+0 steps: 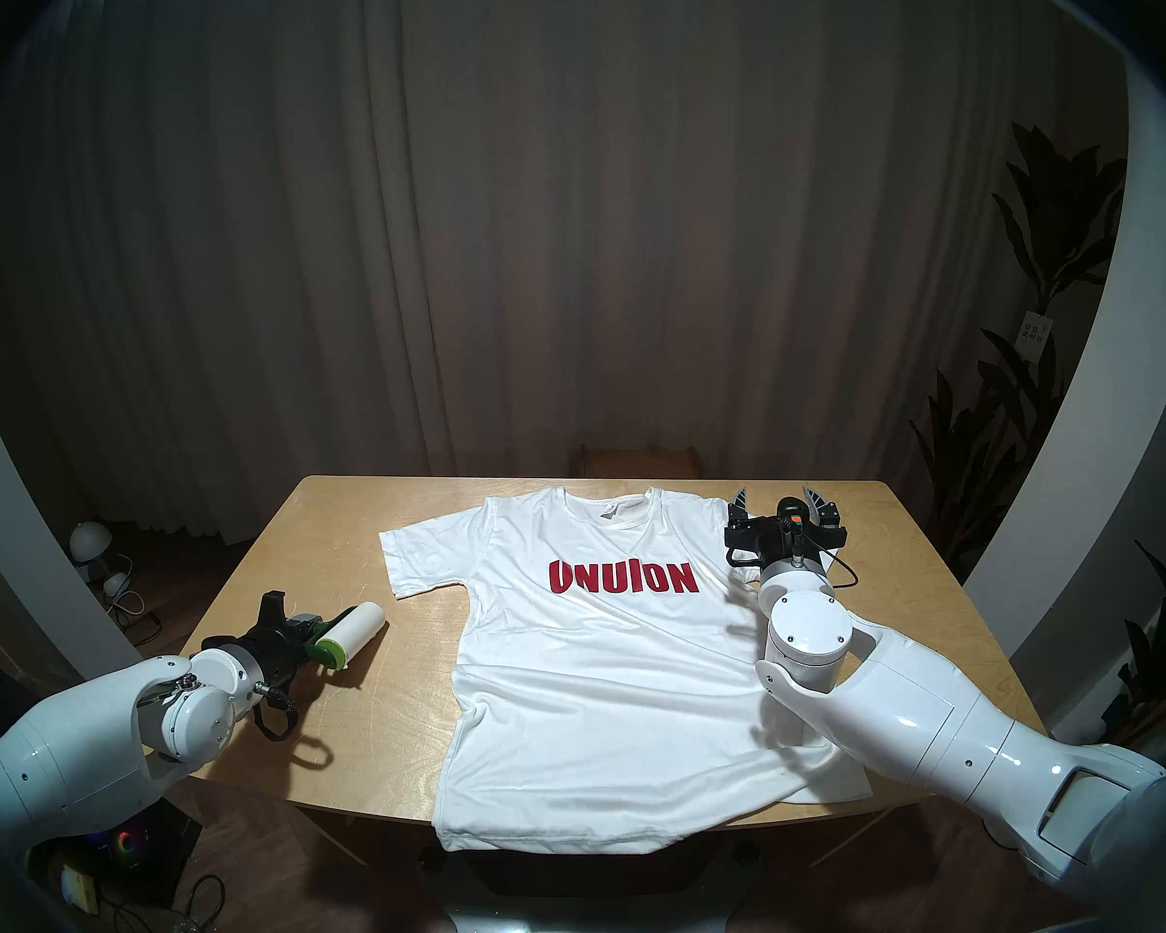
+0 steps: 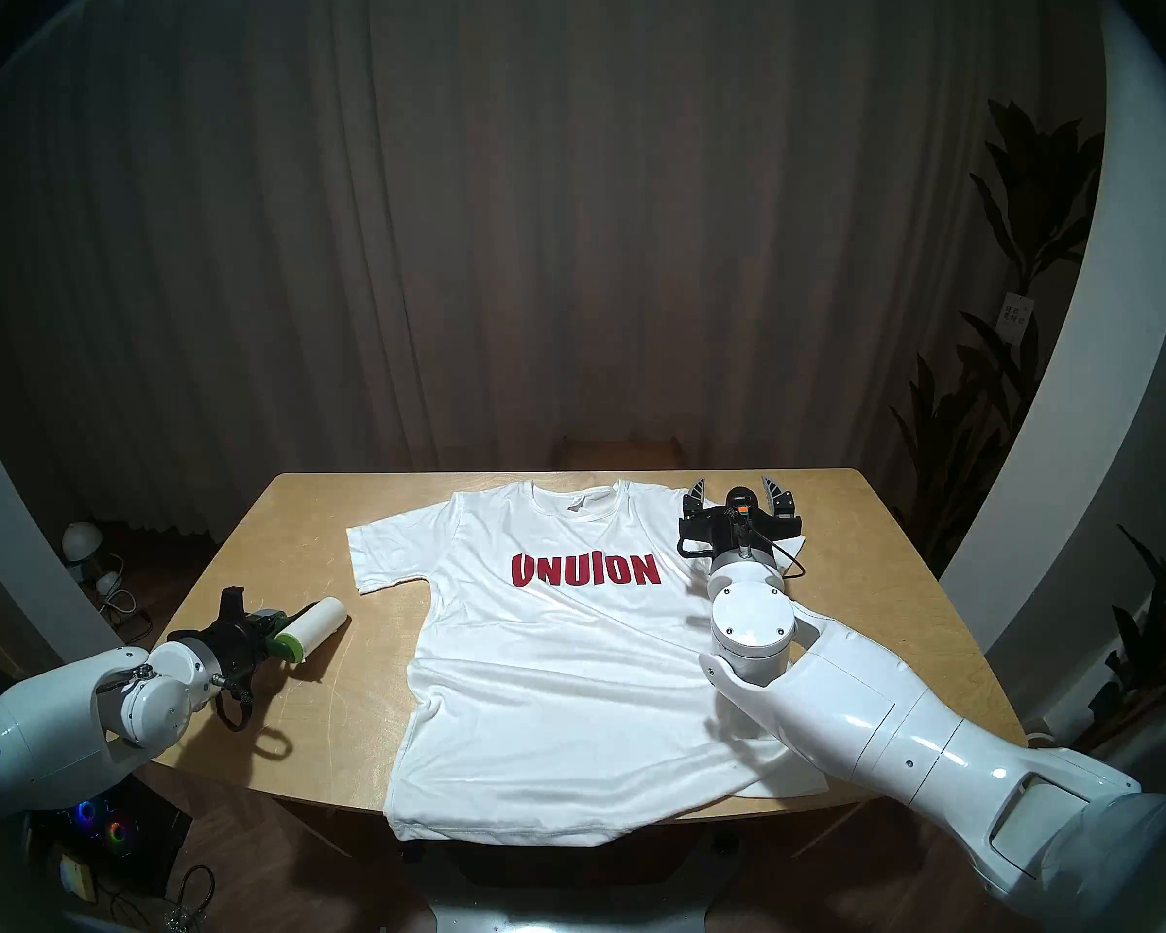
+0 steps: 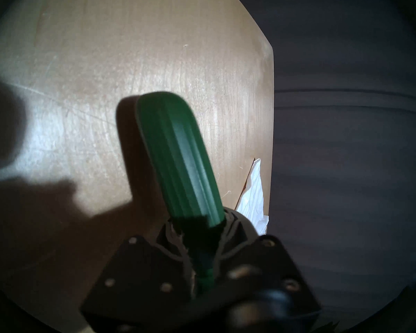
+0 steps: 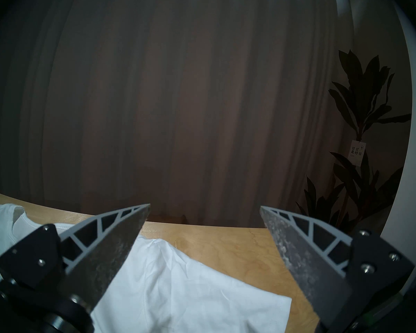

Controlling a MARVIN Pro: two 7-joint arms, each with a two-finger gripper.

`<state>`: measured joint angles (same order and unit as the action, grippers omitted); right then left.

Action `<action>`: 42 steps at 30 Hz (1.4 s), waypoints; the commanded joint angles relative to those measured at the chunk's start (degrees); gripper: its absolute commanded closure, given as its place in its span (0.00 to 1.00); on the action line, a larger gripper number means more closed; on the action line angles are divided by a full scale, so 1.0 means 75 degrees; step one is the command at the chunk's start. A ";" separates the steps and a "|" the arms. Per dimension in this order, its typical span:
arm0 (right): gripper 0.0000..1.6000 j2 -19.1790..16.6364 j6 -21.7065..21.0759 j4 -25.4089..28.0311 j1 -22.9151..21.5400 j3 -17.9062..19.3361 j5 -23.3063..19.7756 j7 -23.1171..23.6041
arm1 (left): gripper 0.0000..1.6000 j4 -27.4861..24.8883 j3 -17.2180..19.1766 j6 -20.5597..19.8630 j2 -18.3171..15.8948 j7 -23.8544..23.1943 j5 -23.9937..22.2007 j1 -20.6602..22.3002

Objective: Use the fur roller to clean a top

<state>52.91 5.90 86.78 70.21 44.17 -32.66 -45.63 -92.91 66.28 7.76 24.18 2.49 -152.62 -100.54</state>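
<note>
The white T-shirt with red "UNUION" letters lies flat on the wooden table, hem hanging over the near edge; it also shows in the other head view. My left gripper is shut on the dark green handle of the fur roller, whose white roll sits low over the table left of the shirt's sleeve. My right gripper is open and empty, held just above the shirt's far right sleeve, its fingertips spread wide.
A chair back stands behind the table's far edge. A tall plant stands at the right. A small lamp and cables lie on the floor at the left. A lit computer case sits under the table's near left corner.
</note>
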 commanded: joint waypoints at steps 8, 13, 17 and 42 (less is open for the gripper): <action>0.00 0.0156 0.0158 -0.0239 -0.0279 0.0020 0.0017 0.0319 | 0.00 -0.0204 -0.0086 -0.0004 -0.0090 0.0357 0.0314 0.0248; 0.00 0.0199 0.0097 -0.0243 -0.0333 0.0032 0.0015 0.0377 | 0.00 -0.0509 -0.0010 0.0276 -0.0344 0.0659 0.0178 0.0107; 0.00 0.0217 0.0088 -0.0271 -0.0369 0.0045 0.0009 0.0441 | 0.00 -0.0950 0.0129 0.0587 -0.0721 0.0837 -0.0022 -0.0179; 0.00 0.0302 0.0257 -0.0762 -0.0368 0.0075 -0.0171 0.0969 | 0.00 -0.2436 0.0521 0.3820 -0.2079 0.0798 0.2731 -0.0836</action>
<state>54.60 7.30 81.69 68.30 44.46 -33.59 -39.08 -109.24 68.53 30.42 11.45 9.67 -141.14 -107.01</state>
